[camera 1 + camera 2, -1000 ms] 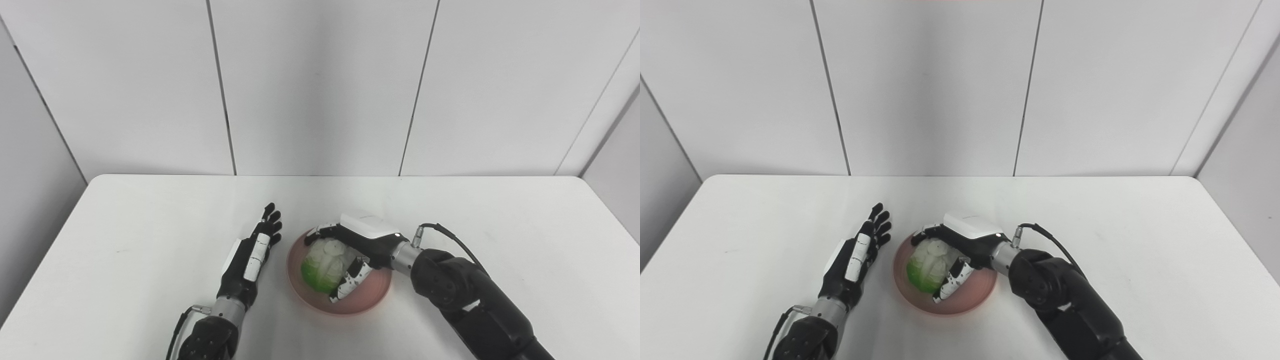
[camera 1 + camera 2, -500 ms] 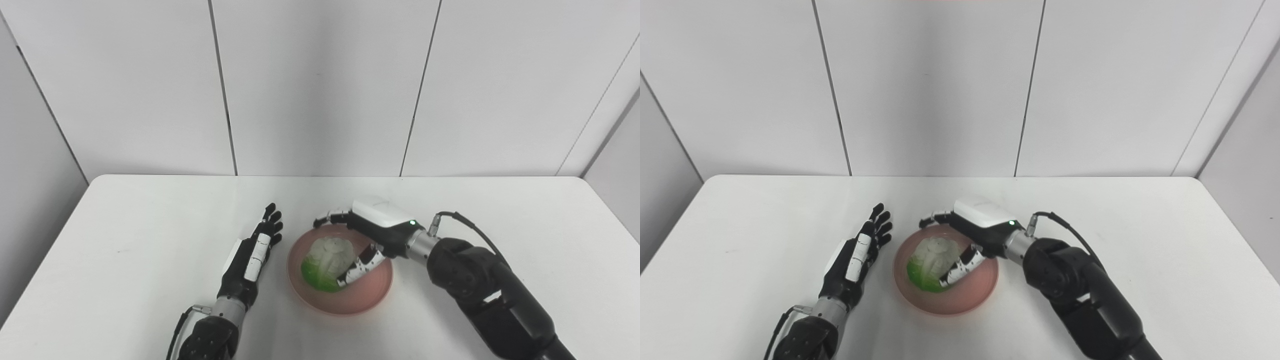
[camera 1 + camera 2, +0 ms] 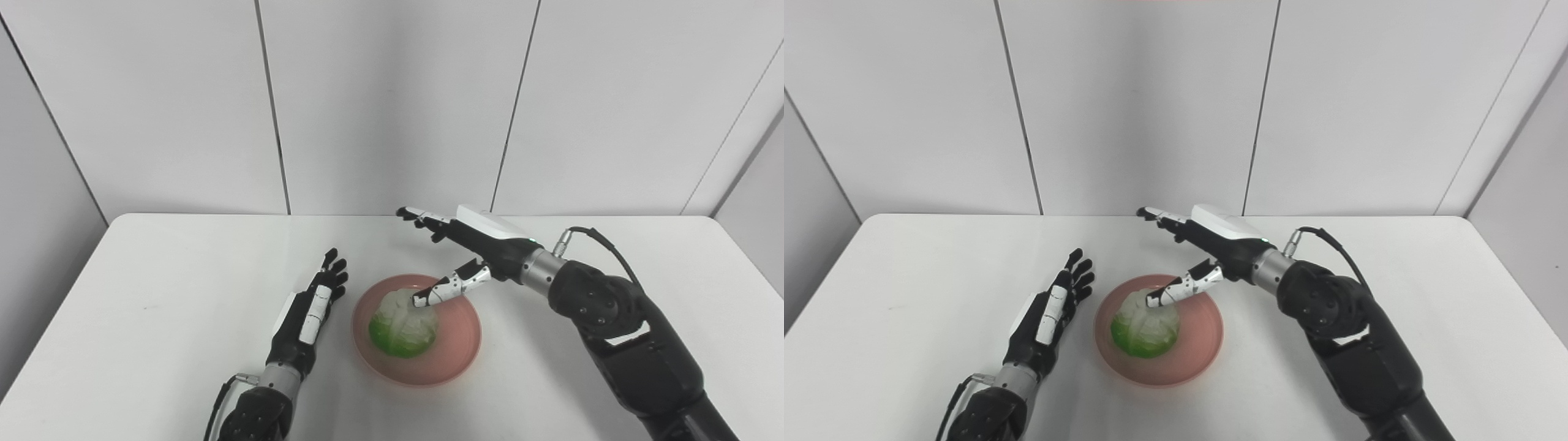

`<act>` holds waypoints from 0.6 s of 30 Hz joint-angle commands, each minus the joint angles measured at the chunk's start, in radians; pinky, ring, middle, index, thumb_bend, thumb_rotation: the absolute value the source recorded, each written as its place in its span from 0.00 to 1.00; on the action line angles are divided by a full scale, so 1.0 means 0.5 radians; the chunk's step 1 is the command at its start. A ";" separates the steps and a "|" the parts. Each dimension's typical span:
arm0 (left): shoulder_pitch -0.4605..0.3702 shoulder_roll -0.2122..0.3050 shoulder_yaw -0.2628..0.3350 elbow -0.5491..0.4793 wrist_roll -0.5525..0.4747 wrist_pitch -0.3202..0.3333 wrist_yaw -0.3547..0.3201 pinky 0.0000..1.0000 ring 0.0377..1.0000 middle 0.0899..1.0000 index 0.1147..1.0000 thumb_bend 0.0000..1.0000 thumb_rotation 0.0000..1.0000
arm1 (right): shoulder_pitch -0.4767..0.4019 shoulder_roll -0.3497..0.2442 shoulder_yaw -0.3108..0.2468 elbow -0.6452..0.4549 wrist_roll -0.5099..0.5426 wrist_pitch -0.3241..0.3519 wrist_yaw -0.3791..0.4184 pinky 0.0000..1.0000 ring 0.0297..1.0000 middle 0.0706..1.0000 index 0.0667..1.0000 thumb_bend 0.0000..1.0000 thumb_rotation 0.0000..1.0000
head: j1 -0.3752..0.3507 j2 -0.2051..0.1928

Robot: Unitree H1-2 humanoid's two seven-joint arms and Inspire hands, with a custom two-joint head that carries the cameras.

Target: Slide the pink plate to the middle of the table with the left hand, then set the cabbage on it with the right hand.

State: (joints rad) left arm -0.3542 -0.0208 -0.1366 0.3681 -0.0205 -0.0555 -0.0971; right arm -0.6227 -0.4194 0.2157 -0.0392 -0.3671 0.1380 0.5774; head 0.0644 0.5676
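The pale green cabbage (image 3: pixel 402 323) lies on the round pink plate (image 3: pixel 456 358) near the table's (image 3: pixel 153 275) middle. The right hand (image 3: pixel 471 245) hovers above it, released; the left hand (image 3: pixel 306 312) rests spread beside. Both steps look done.

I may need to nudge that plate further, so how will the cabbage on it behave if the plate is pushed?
The cabbage looks rounded, so it may rock or roll a little. The pink plate has a raised rim that would probably keep it in. Neither the right hand nor the left hand holds it, so push slowly.

One plate (image 3: pixel 456 349), one cabbage (image 3: pixel 401 323) (two hands).
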 commanded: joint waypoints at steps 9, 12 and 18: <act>0.088 0.020 -0.037 -0.023 0.019 0.128 -0.065 0.93 0.95 0.96 0.96 0.82 1.00 | 0.258 0.162 -0.408 -0.071 0.370 0.063 -0.357 0.94 1.00 1.00 1.00 0.93 0.98 | -0.025 -0.047; 0.101 0.026 -0.026 -0.039 0.011 0.127 -0.060 0.95 0.96 0.97 0.98 0.87 1.00 | 0.366 0.259 -0.506 -0.042 0.418 -0.037 -0.533 0.95 1.00 1.00 1.00 0.89 1.00 | -0.027 -0.058; 0.128 0.023 -0.002 -0.048 0.074 0.053 0.036 0.95 0.95 0.96 0.96 0.92 1.00 | 0.509 0.465 -0.666 0.077 0.610 -0.191 -0.796 1.00 1.00 1.00 1.00 0.85 1.00 | -0.017 -0.090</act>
State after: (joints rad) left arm -0.3260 -0.0099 -0.1340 0.3304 -0.0022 -0.0570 -0.0816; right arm -0.3445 -0.1983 -0.1073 0.0096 -0.0919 0.1100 0.2143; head 0.0552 0.5216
